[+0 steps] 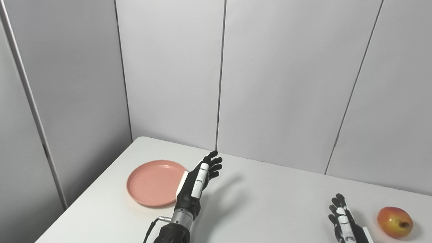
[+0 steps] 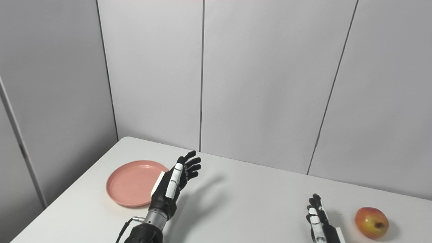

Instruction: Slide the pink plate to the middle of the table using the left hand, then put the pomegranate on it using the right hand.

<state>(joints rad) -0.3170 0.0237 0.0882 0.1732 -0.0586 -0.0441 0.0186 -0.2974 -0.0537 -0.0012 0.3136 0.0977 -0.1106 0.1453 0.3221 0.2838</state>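
While the left robot hand point(image 1: 197, 180), fingers spread and empty, hangs at the right rim of the pink plate point(image 1: 153, 182) (far left of desk), a careless push could tip it; the right robot hand point(image 1: 344, 219), fingers apart, waits beside the pomegranate point(image 1: 395, 221), far right of that plate.

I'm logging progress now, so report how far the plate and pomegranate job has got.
Nothing looks done yet. The pink plate sits at the table's left side, not its middle, and is empty. In hand: the left hand, fingers apart, is raised beside the plate's right edge. Left to do: slide the plate to the middle, then lift the pomegranate, which lies untouched on the table near the open right hand, onto it.
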